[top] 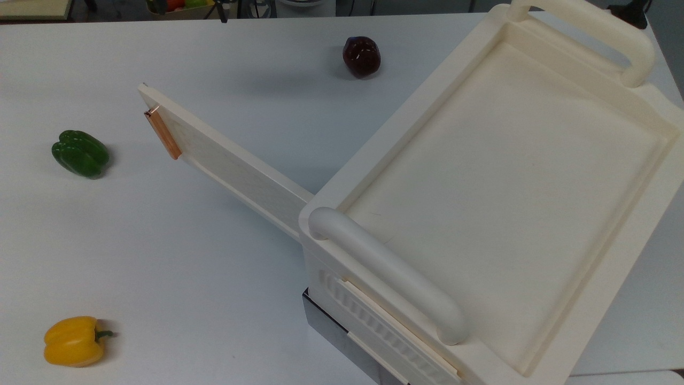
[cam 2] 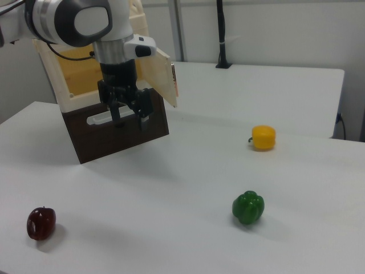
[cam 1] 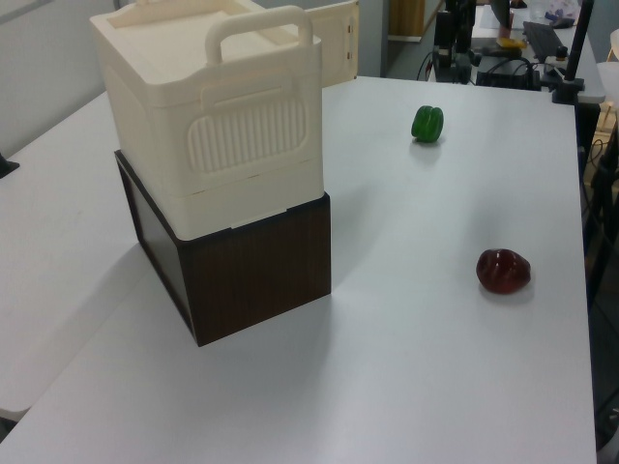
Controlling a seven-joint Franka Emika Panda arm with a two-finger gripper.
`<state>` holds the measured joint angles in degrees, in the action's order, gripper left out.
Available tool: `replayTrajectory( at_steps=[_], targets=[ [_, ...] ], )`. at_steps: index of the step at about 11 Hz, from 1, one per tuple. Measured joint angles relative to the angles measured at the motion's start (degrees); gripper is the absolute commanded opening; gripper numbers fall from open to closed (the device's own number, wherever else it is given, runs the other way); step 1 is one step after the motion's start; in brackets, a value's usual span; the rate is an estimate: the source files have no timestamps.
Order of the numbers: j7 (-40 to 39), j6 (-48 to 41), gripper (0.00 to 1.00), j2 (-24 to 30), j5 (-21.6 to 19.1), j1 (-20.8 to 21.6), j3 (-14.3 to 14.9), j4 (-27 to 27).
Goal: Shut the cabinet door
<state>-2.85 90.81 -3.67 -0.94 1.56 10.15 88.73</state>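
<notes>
hanging released before the cabinet (cam 2: 85,108), the claw (cam 2: 126,113) leaves the cabinet door (top: 224,160) swung wide; no writing legible.

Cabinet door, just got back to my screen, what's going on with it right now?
The cabinet door stands wide open, swung out from the cream cabinet with its copper handle at the far end. In the right view the Panda's gripper hangs in front of the cabinet's dark base, just beside the open door, holding nothing. A green pepper, a yellow pepper and a dark red apple lie loose on the white table, away from the door.
</notes>
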Motion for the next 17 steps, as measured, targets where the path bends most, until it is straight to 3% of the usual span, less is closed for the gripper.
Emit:
replayTrajectory(
  at_steps=[9, 11, 13, 17],
  targets=[
    [0.0, 0.0, 1.0, 0.3, 0.0, -0.4, 0.1, -0.1],
    [0.0, 0.0, 0.64, 0.3, 0.0, -0.4, 0.1, -0.1],
    [0.0, 0.0, 0.03, 0.3, 0.0, -0.3, 0.1, -0.1],
    [-0.7, 0.0, 0.0, 0.3, 0.0, -0.2, 0.0, -0.1]
  ],
)
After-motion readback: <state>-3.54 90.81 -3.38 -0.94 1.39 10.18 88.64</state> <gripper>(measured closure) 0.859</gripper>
